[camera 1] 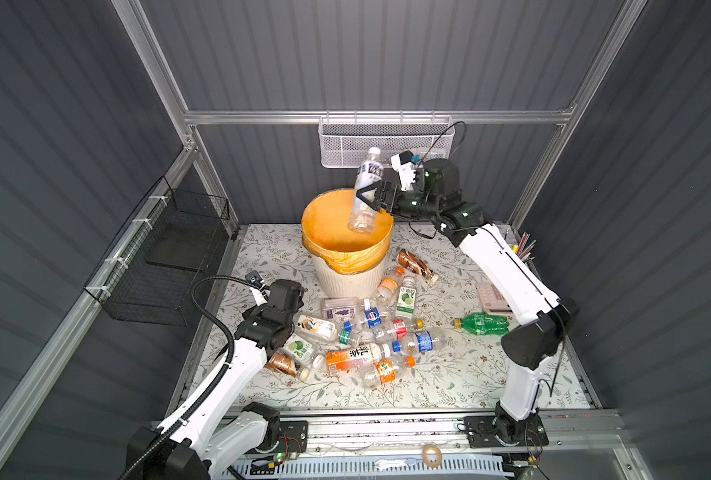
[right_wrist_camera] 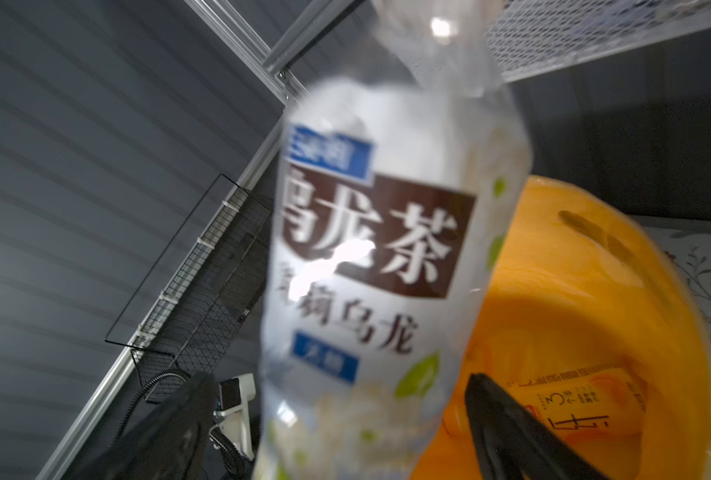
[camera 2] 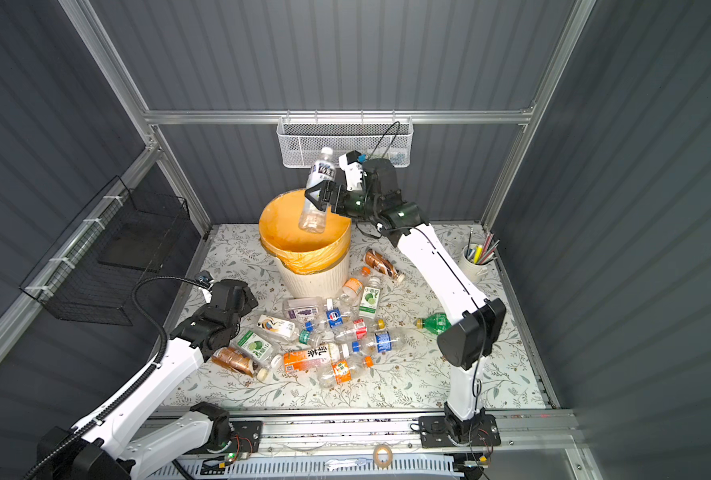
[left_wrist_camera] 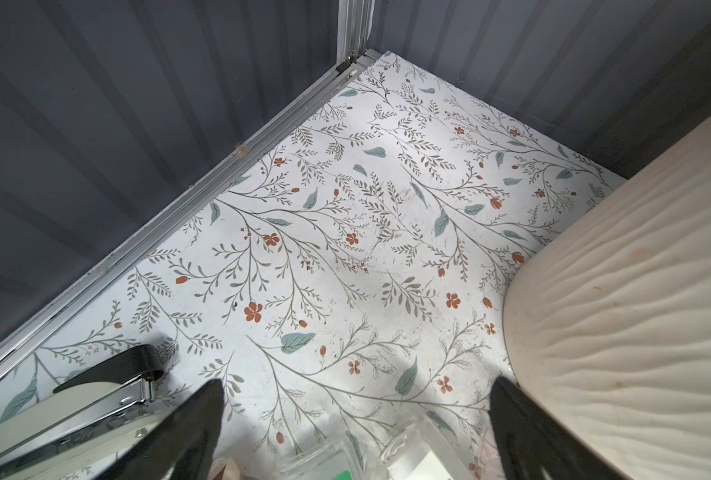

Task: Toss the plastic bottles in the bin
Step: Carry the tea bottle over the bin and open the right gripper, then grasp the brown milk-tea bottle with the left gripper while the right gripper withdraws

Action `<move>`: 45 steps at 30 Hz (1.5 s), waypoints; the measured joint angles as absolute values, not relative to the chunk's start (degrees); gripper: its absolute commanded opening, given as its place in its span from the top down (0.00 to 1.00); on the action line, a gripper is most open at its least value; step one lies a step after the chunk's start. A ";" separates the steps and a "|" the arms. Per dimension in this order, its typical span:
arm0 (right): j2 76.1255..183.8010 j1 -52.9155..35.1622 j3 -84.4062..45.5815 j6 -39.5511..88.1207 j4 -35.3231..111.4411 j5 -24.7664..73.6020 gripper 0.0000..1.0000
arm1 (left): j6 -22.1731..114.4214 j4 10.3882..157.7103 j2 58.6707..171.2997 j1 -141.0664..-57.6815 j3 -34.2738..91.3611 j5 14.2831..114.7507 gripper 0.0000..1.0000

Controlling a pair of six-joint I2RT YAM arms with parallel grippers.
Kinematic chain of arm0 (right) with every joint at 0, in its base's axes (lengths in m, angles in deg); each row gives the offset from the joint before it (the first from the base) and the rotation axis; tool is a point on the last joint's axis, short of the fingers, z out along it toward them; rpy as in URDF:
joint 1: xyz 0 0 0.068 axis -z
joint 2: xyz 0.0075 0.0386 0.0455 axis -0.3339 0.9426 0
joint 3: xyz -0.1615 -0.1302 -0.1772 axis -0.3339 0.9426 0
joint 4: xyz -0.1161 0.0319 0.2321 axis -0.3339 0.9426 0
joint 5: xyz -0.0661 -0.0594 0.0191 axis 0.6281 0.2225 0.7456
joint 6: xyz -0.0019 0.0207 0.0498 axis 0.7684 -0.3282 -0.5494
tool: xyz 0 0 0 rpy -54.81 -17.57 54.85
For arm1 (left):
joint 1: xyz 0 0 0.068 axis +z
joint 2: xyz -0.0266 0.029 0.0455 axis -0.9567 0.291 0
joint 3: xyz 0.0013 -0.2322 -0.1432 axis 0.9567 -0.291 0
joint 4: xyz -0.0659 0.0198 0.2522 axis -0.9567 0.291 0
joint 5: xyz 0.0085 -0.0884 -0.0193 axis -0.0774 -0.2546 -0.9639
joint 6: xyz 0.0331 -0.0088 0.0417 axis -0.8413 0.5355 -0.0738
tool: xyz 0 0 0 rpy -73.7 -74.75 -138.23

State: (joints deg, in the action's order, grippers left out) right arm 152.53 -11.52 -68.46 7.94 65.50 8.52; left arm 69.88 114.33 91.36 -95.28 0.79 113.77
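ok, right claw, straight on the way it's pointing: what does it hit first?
The oolong tea bottle, blurred, sitting between the open fingers of the right claw over the bin. Past it, probably only the black wire basket on the side wall; depth is unclear.

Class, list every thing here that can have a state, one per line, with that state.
Bin: upright, orange bag fitted, one bottle visible inside.
Right gripper: open, above the bin.
Tea bottle: tilted, between the right jaws, over the bin.
Left gripper: open, holding nothing.
Bottles on the table: lying on their sides.
Green bottle: lying, capped.
Pen cup: upright.
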 measured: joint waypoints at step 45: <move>107.09 11.95 4.37 -2.59 56.71 30.55 0.01 | 105.72 142.20 88.44 -95.30 3.04 102.79 0.05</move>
